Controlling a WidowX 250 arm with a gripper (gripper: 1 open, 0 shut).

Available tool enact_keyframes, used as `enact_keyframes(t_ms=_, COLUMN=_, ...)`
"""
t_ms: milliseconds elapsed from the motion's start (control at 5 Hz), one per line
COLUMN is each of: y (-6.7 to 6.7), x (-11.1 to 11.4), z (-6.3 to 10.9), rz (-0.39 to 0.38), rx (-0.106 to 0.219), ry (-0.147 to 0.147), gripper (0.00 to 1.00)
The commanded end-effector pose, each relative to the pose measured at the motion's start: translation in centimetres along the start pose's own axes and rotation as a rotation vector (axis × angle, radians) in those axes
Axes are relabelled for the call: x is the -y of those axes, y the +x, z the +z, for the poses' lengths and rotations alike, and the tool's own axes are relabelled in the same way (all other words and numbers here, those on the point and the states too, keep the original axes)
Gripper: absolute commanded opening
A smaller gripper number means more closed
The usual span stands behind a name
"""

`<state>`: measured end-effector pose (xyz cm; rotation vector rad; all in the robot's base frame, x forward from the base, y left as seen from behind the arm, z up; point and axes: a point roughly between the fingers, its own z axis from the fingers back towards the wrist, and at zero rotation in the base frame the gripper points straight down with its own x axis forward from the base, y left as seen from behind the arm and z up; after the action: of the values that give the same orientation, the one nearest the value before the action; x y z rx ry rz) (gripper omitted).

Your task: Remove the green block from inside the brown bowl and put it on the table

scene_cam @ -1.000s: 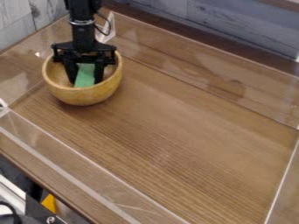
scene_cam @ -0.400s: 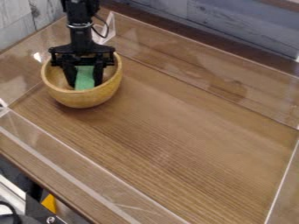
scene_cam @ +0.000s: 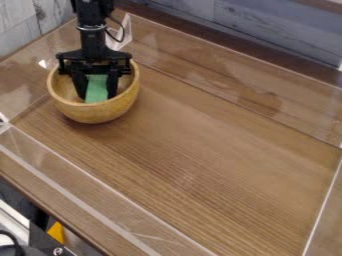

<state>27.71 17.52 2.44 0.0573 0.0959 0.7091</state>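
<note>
The brown bowl [scene_cam: 91, 112] stands on the table [scene_cam: 201, 150] at the far left. Inside it stands the green block [scene_cam: 96, 90], upright in the bowl's middle. My black gripper [scene_cam: 96, 80] reaches straight down into the bowl, its fingers [scene_cam: 78, 78] standing on either side of the block and closed against it. The fingers hide the block's upper end.
Clear plastic edging [scene_cam: 160, 225] runs along the table's front and sides. A grey plank wall [scene_cam: 267, 25] rises behind the table. A cable [scene_cam: 123, 30] hangs beside the arm. A black and yellow object [scene_cam: 54, 235] sits below the front left corner.
</note>
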Motion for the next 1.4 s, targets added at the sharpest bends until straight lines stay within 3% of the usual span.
enact_keyframes(t_ms=0, y=-0.2, x=-0.1, z=0.5, rz=-0.023, rx=0.015, ry=0.0, gripper=0.0)
enact_keyframes(t_ms=200, y=-0.8, x=0.3, z=1.2, rz=-0.057, rx=0.019, ry=-0.001, gripper=0.0)
enact_keyframes(t_ms=600, y=-0.7, x=-0.5, z=2.9, rz=-0.019, rx=0.018, ry=-0.007, gripper=0.0)
enact_keyframes(t_ms=1000, y=-1.1, x=1.8, z=2.3, rz=-0.076, rx=0.024, ry=-0.006, gripper=0.0)
enact_keyframes(t_ms=1200, y=-1.7, x=0.4, z=2.3, rz=-0.014, rx=0.021, ry=-0.011, gripper=0.0)
